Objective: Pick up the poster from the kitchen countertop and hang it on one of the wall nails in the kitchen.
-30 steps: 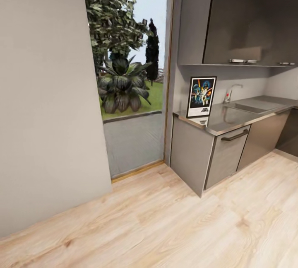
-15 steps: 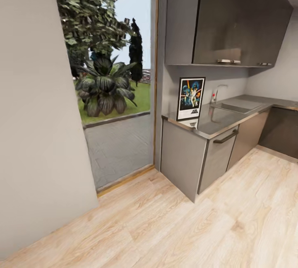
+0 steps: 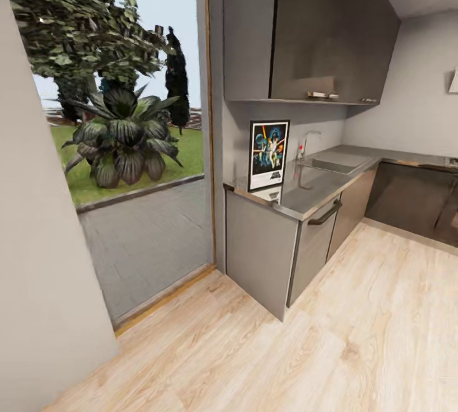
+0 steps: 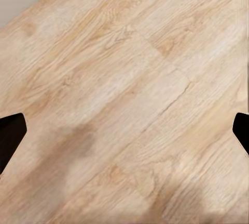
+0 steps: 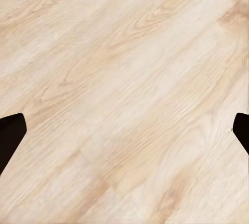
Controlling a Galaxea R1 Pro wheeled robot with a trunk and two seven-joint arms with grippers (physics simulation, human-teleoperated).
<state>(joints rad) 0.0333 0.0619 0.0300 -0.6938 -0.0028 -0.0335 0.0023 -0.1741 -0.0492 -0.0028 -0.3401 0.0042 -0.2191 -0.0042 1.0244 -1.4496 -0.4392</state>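
Light wood plank floor [image 3: 356, 348] fills the near part of the head view and runs right toward the far wall. Grey wall [image 3: 38, 284] at near left. Beyond it a tall glass opening [image 3: 140, 163] looks out on paving, grass, a big spiky plant [image 3: 124, 141] and trees.

Right of the opening: dark grey upper cabinets [image 3: 318, 30] over the kitchen countertop [image 3: 312, 190], a glossy grey L-shaped top that runs far and turns right along the back wall. Grey base cabinets [image 3: 261, 253] below it, one front with a dark bar handle [image 3: 326, 213]. Inset sink [image 3: 334, 163] farther along the top, slim tap [image 3: 305, 142] behind it at the wall.

The poster [image 3: 268, 155] stands upright on the left end of the countertop, back against the wall under the upper cabinets, left of tap and sink. Black frame, white border, dark blue artwork. Its reflection shows on the glossy top just in front.

Left gripper [image 4: 124, 133] in left wrist view: two dark fingertips [image 4: 10, 133] at opposite edges, spread wide, nothing between them, plank floor below. Right gripper [image 5: 124, 133] in right wrist view: same, dark fingertips [image 5: 10, 133] wide apart, empty, over the floor. Both well apart from the poster.
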